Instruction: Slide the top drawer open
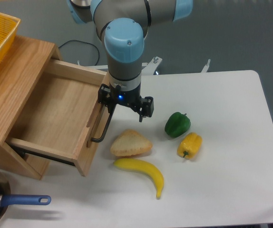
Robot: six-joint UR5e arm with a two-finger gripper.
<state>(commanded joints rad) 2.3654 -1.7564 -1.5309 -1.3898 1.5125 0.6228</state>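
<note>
A white table (231, 156) fills most of the view, with a light-oak wooden cabinet (13, 90) at its left edge. From the cabinet projects the wide, shallow, light-oak top drawer (60, 114), drawn well out so its bare wooden floor shows. A grey and pale blue robot arm (124, 42) reaches down from the top, ending in a black two-finger gripper (125, 103) at the upper end of the drawer's long black metal bar handle (103, 128). One finger sits at the handle and the other stands apart to the right; the fingers are spread wide and do not grip the bar. The drawer looks rigid and fairly light, likely to glide on its dark side runners; the stiff bar is the natural place to hold or hook. Near the drawer front lie a tan wedge of bread (131, 143), a yellow banana (141, 172), a green bell pepper (177, 124) and a yellow bell pepper (190, 145).
</note>
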